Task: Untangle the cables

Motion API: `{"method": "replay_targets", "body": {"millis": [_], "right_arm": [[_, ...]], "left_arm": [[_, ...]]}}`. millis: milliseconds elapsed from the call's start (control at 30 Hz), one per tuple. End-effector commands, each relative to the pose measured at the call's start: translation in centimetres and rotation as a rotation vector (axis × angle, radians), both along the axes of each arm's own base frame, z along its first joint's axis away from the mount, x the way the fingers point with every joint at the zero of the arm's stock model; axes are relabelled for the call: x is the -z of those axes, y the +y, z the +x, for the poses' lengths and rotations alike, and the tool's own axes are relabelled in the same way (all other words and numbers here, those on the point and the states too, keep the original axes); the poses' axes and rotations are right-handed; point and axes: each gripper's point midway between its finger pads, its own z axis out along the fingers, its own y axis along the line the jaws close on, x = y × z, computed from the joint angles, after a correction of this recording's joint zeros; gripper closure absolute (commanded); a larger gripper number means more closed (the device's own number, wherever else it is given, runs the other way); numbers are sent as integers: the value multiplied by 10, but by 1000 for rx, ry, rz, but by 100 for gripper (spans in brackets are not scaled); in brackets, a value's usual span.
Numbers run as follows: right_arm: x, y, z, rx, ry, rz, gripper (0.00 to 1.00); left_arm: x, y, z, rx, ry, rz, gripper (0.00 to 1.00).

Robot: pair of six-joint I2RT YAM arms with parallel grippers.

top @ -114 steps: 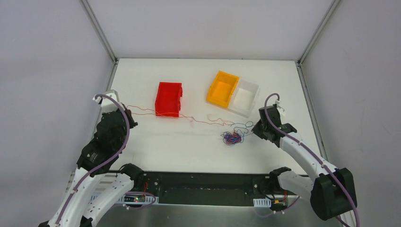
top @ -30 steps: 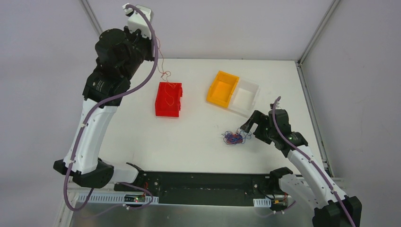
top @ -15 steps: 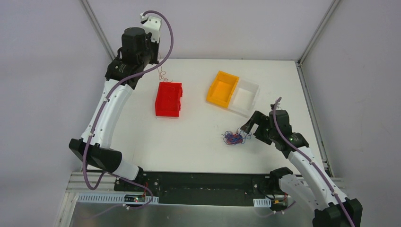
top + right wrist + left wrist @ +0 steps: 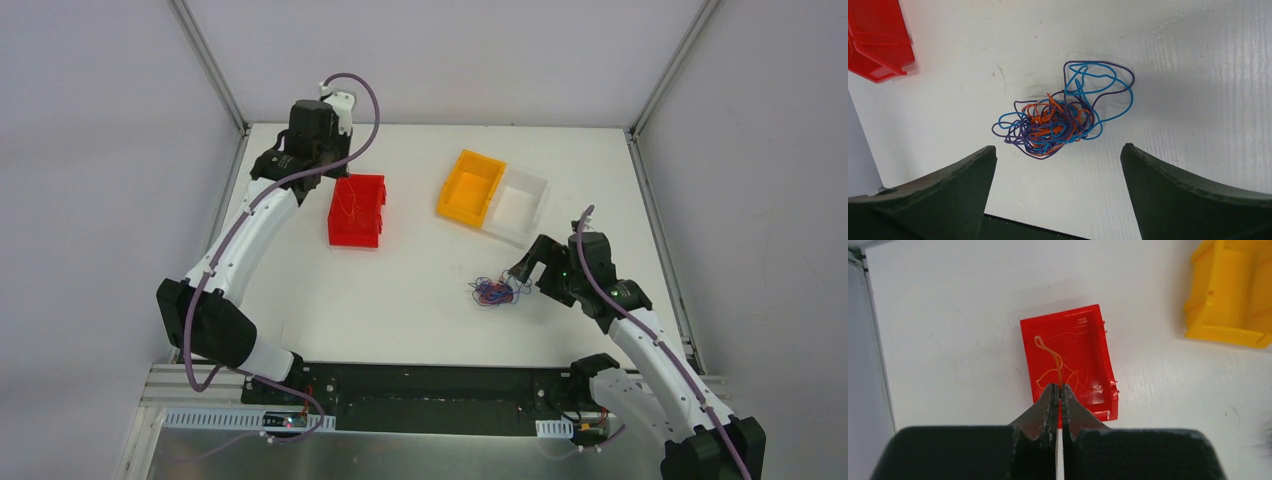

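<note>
My left gripper (image 4: 1060, 390) is shut on a thin orange cable (image 4: 1058, 362) that hangs from its tips into the red bin (image 4: 1105, 365), where its lower part lies in loose curls. In the top view that gripper (image 4: 338, 172) hovers over the red bin's (image 4: 378, 218) far end. The other cables, orange, blue and dark purple, lie in a tangle (image 4: 1058, 120) on the table; in the top view this tangle (image 4: 492, 291) is right of centre. My right gripper (image 4: 1058, 146) stands wide open just above the tangle's near side, holding nothing; from above it (image 4: 520, 272) sits at the tangle's right.
An orange bin (image 4: 470, 187) and a white bin (image 4: 517, 205) stand side by side at the back right. The orange bin (image 4: 1233, 295) also shows in the left wrist view. A corner of the red bin (image 4: 878, 40) shows in the right wrist view.
The left arm has swung down and forward from high at the back, lowering the orange cable into the red bin. The right arm has opened its gripper and risen a little over the tangle.
</note>
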Motion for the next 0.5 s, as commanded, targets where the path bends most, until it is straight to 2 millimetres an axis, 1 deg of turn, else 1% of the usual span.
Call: {"method": "replay_targets", "body": {"millis": [0, 267, 400, 467], "right_arm": [[-14, 5, 6, -11, -33, 25, 1], [-18, 6, 6, -8, -39, 38, 1], [-19, 4, 4, -3, -47, 38, 1], [-19, 4, 3, -3, -49, 39, 1]], "left_arm": [[13, -7, -4, 4, 15, -61, 100], [78, -23, 14, -11, 181, -99, 100], [109, -25, 14, -36, 253, -106, 100], [126, -23, 14, -60, 281, -97, 100]]}}
